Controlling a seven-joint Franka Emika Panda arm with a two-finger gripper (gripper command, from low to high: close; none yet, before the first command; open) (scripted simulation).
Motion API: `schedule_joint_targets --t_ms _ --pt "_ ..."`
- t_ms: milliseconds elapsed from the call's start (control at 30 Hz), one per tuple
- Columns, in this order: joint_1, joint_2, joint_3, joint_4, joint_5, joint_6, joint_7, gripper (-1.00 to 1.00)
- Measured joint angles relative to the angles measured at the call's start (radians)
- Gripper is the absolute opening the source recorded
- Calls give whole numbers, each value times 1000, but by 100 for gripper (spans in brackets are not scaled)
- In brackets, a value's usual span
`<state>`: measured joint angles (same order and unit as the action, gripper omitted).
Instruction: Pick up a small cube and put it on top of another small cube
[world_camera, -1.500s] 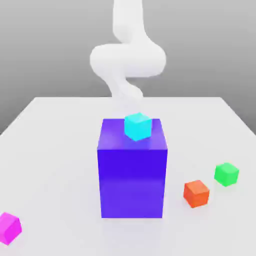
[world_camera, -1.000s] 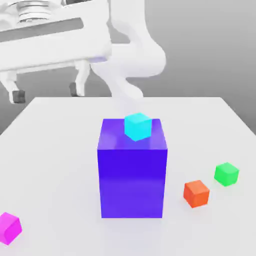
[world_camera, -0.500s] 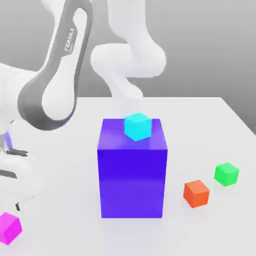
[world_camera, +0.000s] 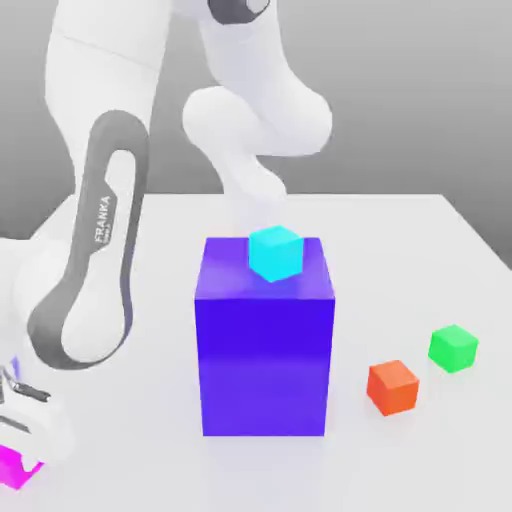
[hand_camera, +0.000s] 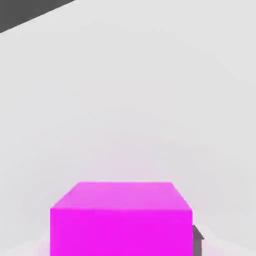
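Observation:
The small cube (world_camera: 14, 469) is bright magenta and sits on the white table at the front of the exterior view's left, mostly covered by my hand. My gripper (world_camera: 22, 445) is down over it. In the hand view the small cube (hand_camera: 121, 220) is very close, with one dark fingertip (hand_camera: 198, 239) pressed against its side; the gripper is shut on it. The cube still rests on the table. A cyan cube (world_camera: 275, 252) sits on top of the big blue-purple block (world_camera: 265, 345) in the middle.
An orange cube (world_camera: 392, 387) and a green cube (world_camera: 453, 348) lie on the table (world_camera: 400, 250) at the exterior view's right. My white arm (world_camera: 95, 250) arcs from the base behind the block down to the front left.
The arm has swung down to the front left and lowered the hand onto the magenta cube. The fingers, wide open before, have closed on it. The other cubes have not moved.

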<state>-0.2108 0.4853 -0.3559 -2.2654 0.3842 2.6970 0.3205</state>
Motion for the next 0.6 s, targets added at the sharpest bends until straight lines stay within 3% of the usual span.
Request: schedule_joint_targets --t_ms 133,600 --pt "38 -98 -26 -16 -47 -55 25 -100" --pt "350 -325 322 -233 -230 -40 -346 -100"
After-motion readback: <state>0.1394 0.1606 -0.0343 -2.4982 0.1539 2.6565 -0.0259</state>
